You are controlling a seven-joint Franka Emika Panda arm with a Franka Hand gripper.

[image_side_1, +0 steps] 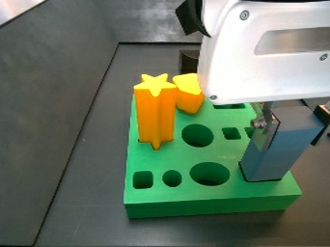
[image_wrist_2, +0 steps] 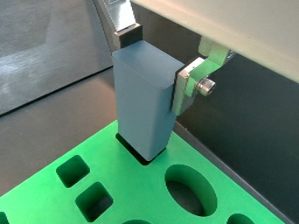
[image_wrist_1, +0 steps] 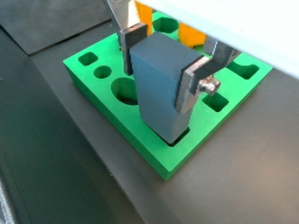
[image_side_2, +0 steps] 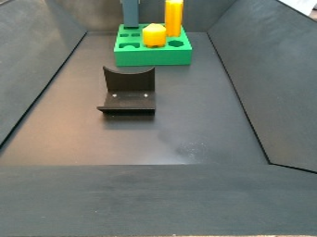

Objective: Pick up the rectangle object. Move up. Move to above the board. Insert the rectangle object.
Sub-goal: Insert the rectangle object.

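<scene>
The rectangle object [image_wrist_1: 162,92] is a tall blue-grey block, standing upright with its lower end just over a cut-out at a corner of the green board [image_wrist_1: 117,109]. My gripper [image_wrist_1: 163,59] is shut on its upper part, one silver finger [image_wrist_1: 191,80] flat on each side. The other wrist view shows the same grip [image_wrist_2: 156,63] on the block [image_wrist_2: 145,109] over the board [image_wrist_2: 111,188]. In a side view the block [image_side_1: 271,150] is just over the board's [image_side_1: 194,193] near right corner under the gripper [image_side_1: 265,123]. In the far side view the block [image_side_2: 129,13] is just over the board [image_side_2: 155,54].
An orange star peg [image_side_1: 154,111] and a shorter yellow peg [image_side_1: 190,94] stand in the board. Several other holes are open [image_side_1: 206,174]. The dark fixture [image_side_2: 128,90] stands on the floor in front of the board. Sloped dark walls enclose the floor.
</scene>
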